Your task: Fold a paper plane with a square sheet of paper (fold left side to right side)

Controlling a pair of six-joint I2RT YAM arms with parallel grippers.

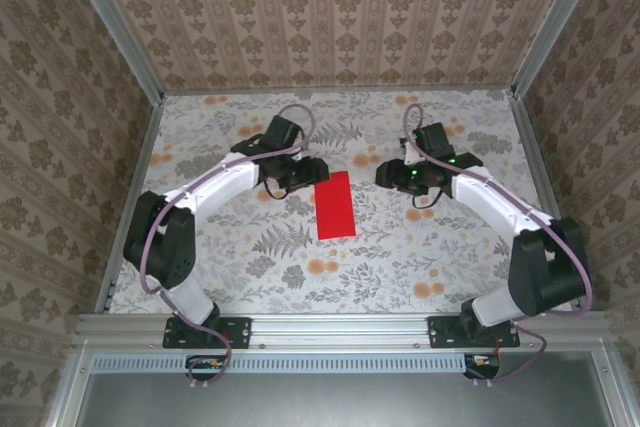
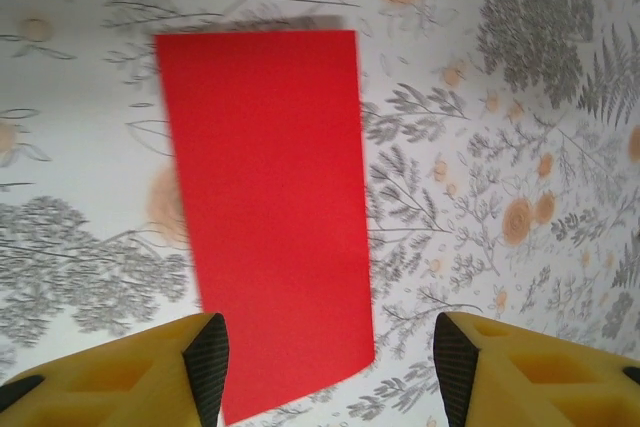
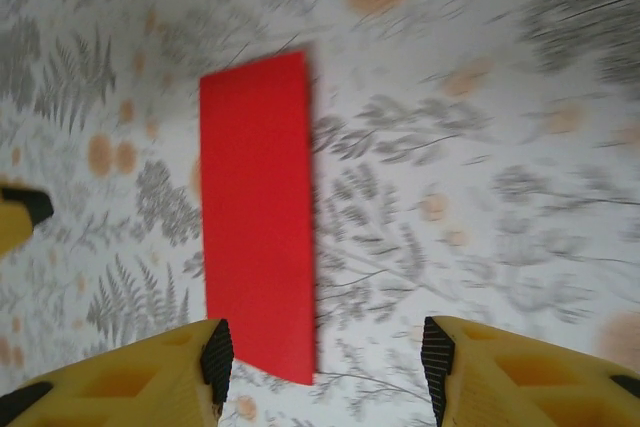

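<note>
yellow fingers [image 2: 130, 372] of my left gripper [image 2: 330, 367] stand apart with nothing between them; the right gripper [image 3: 325, 362] is spread the same way, empty. below both lies the red sheet of paper [image 2: 265, 207] — flat on the floral table [image 1: 420, 247], between the two arms, a narrow rectangle that i judge is already doubled over. it should be feather-light, limp and slick on the cloth — easy to crumple or send skating. i'd pin one long edge and pinch a corner of the other, gently.
</note>
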